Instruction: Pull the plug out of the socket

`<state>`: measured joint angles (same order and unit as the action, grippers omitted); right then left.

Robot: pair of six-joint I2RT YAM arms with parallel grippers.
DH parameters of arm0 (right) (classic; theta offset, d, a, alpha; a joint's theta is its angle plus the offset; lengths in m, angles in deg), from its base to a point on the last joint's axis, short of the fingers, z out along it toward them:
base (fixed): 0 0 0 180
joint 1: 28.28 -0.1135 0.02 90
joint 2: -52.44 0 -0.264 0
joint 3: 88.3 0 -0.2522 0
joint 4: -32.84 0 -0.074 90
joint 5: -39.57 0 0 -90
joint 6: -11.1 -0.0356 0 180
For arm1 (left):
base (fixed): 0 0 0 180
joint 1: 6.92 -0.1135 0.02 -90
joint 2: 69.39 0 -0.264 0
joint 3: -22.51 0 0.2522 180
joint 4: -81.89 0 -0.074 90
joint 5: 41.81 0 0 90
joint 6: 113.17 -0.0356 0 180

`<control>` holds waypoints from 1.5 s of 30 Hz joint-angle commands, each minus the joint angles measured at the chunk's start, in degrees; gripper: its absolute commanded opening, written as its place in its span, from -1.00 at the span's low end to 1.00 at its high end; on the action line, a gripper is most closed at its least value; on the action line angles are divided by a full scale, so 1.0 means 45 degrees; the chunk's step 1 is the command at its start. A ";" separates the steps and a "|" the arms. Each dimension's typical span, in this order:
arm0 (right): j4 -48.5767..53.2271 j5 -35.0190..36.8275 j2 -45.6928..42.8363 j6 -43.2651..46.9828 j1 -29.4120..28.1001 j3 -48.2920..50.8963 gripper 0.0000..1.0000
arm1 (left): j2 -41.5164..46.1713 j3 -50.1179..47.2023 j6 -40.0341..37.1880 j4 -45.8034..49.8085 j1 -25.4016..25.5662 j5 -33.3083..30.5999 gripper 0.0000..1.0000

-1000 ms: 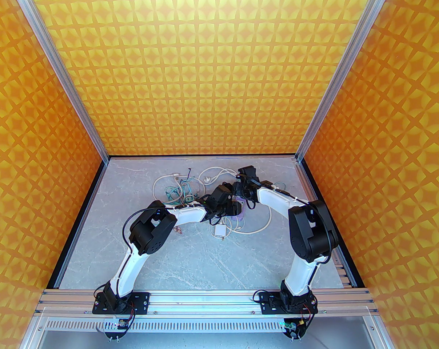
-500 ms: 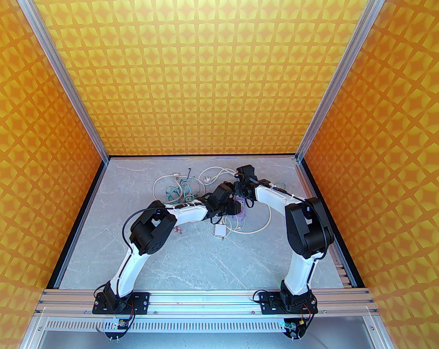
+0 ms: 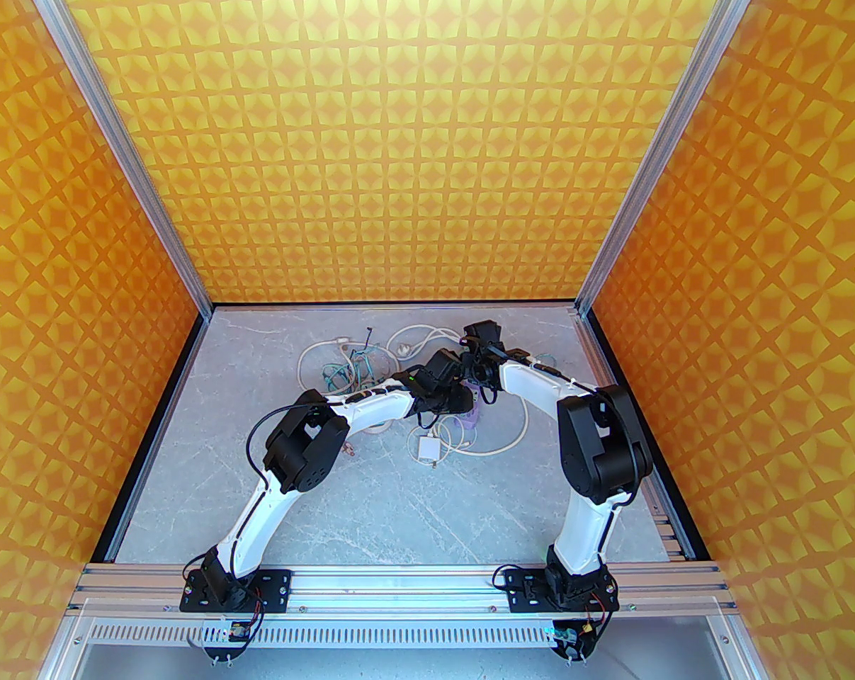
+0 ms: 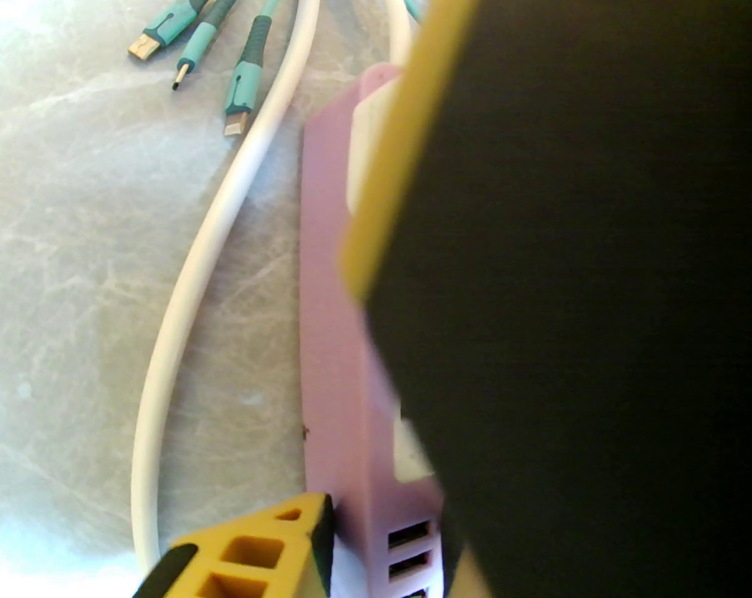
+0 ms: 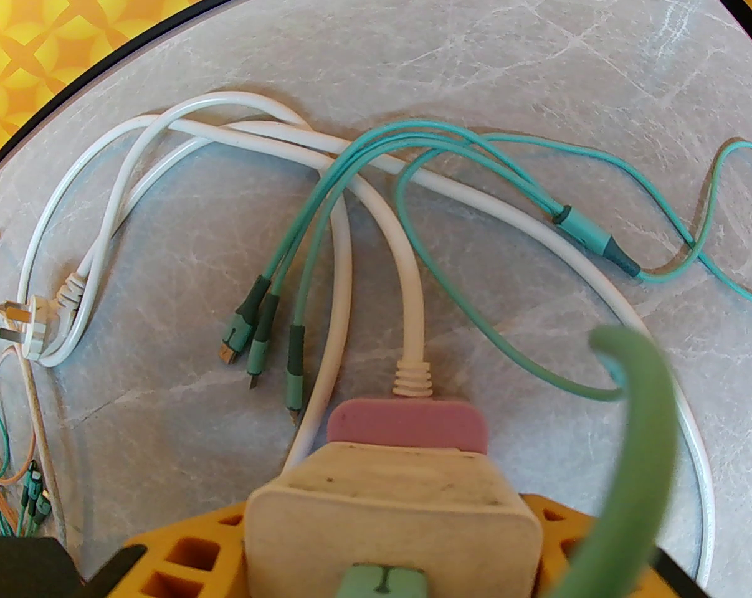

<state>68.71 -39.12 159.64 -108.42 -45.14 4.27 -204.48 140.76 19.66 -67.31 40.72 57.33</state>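
Right wrist: plug (image 5: 388,508) (cream) on purple socket (image 5: 407,424)

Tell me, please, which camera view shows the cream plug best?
Right wrist view: the cream plug sits large and centred on the purple socket. Left wrist view catches perhaps a white sliver; top view, the arms cover it.

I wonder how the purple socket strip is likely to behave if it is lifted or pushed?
The purple socket strip looks like rigid moulded plastic, so it should stay stiff. Its thick white cord runs off in long loops, so it would likely drag and tug back. With the white plug seated in it, it may feel top-heavy and tip.
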 commanded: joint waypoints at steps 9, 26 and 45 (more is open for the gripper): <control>0.0234 -0.0830 -0.1526 -0.0598 -0.0250 -0.0632 -0.21 | -0.1091 -0.0252 -0.0024 0.1221 0.0194 -0.0337 -0.34; -0.0118 0.0434 -0.1222 -0.0244 -0.0218 0.0275 -0.22 | -0.1165 -0.0036 0.0075 0.1592 0.0098 -0.0360 -0.37; -0.0403 -0.1164 -0.0562 -0.1028 -0.0056 0.0352 -0.23 | 0.0678 -0.1900 -0.0089 -0.0922 -0.0075 -0.0272 -0.17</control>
<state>68.25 -39.82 157.10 -110.37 -44.97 6.92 -202.60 137.00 20.12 -70.31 40.70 57.60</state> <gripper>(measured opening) 0.558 0.404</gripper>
